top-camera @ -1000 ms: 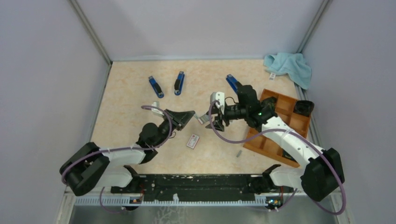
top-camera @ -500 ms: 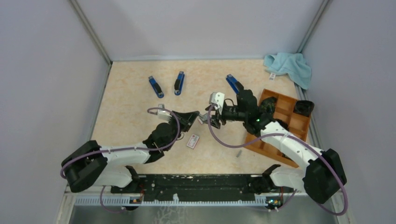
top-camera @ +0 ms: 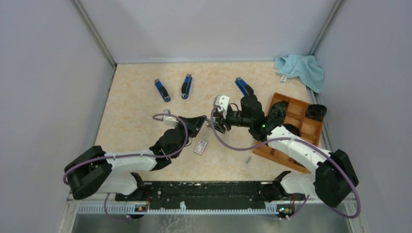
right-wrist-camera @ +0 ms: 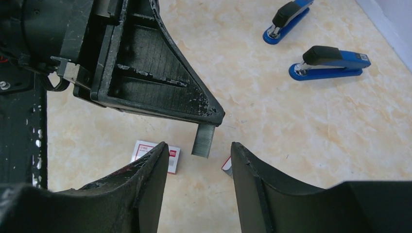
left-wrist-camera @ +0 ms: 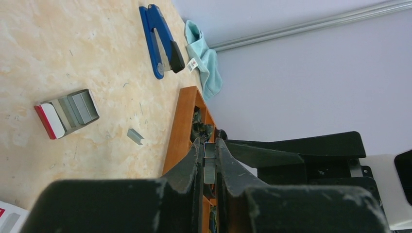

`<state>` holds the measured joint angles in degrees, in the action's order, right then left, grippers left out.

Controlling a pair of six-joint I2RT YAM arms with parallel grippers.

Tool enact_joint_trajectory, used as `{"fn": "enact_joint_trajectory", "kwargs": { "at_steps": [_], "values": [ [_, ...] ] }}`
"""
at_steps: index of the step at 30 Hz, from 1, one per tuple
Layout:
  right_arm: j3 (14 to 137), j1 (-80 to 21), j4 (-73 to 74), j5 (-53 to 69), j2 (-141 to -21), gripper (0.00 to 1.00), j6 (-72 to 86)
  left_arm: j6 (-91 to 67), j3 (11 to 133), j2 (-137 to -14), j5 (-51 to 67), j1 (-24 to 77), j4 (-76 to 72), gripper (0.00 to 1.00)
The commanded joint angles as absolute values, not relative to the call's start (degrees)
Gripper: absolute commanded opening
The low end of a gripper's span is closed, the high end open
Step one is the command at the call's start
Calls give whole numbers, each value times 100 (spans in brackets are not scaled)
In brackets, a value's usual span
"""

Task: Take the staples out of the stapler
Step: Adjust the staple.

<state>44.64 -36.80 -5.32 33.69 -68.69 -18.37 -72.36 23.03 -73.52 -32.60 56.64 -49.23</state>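
- One beige marbled table carries everything, with grey walls around it.
- Two arms reach toward the table's middle, their claws tip to tip. The left gripper is pressed together, pinching one staple strip. The right gripper has its jaws spread, one on each side of that strip's free end and clear of it.
- One orange compartment tray sits at the right, partly under the right arm.
- One light teal cloth is bunched in the far right corner.
- Three blue staplers lie along the far side, all well apart from both claws.
- Two small white boxes with red labels lie near the middle: one closed, and one open tray with a few grey strips in it.
- Staples outside the box number two. The held staple strip sticks out of the left fingertips above the table. One loose strip lies on the table just beside the orange tray's near edge.
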Motion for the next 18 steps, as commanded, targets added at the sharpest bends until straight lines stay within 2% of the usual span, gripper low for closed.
{"fn": "enact_joint_trajectory", "kwargs": {
  "at_steps": [1, 6, 11, 18],
  "values": [
    [4554, -3798, -848, 3082, -6975, 51, -1642, -7166, 2422, -7408, -3393, 5722, -5142, 12],
    [4609, -3845, -855, 2930, -7088, 49, -1620, -7156, 2405, -7425, -3358, 5735, -5226, 12],
    [4588, -3878, -922, 3018, -7068, 38, -1637, -7146, 2368, -7463, -3341, 5730, -5328, 12],
    [4553, -3885, -993, 3033, -7016, 30, -1620, -7181, 2346, -7524, -3305, 5730, -5459, 12]
  ]
}}
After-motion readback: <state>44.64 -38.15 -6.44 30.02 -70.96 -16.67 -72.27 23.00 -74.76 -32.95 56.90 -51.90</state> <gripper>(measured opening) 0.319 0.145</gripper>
